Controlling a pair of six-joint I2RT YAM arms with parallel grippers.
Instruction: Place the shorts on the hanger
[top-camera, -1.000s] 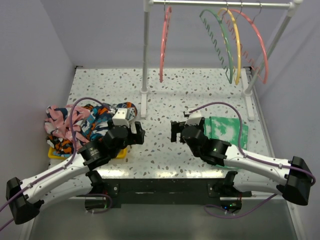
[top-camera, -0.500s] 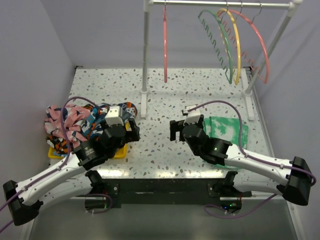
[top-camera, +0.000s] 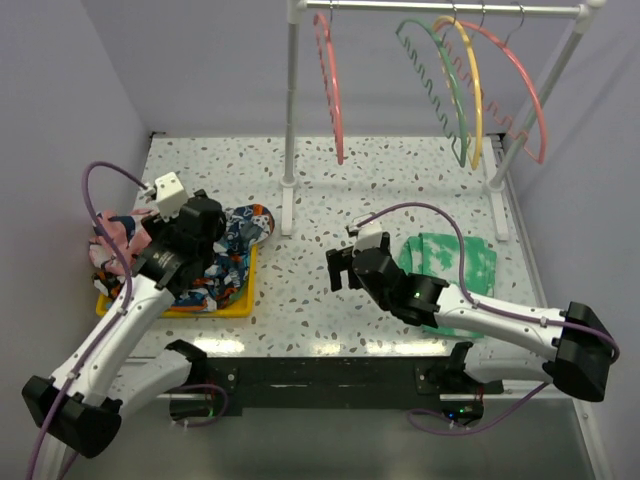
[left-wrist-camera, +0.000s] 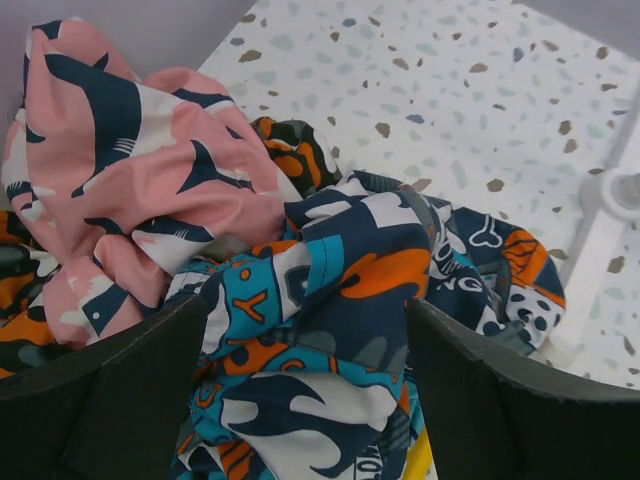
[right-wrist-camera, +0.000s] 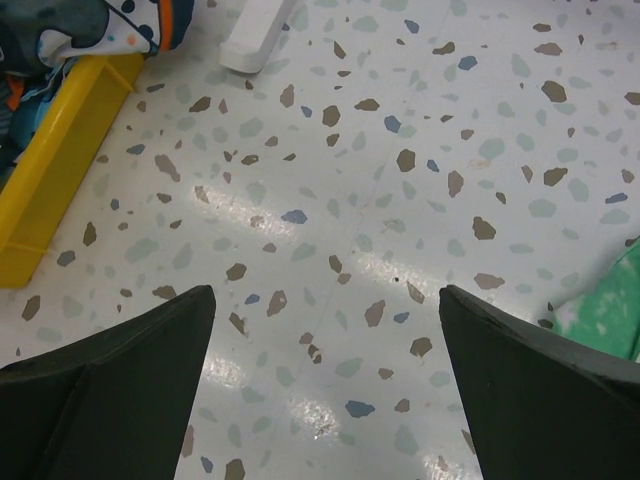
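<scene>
Shorts (left-wrist-camera: 330, 330) beneath wide-spread left fingers (left-wrist-camera: 500, 400)

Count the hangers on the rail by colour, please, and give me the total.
Coral-pink hangers: 2
Green hanger: 1
Yellow hanger: 1
Total: 4 hangers

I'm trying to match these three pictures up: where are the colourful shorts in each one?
Top view: shorts at left, in the yellow tray.
Left wrist: shorts centre and bottom, between the fingers.
Right wrist: only a corner, top left.
Shared landmark: the rack's white foot, beside the shorts in all three.
</scene>
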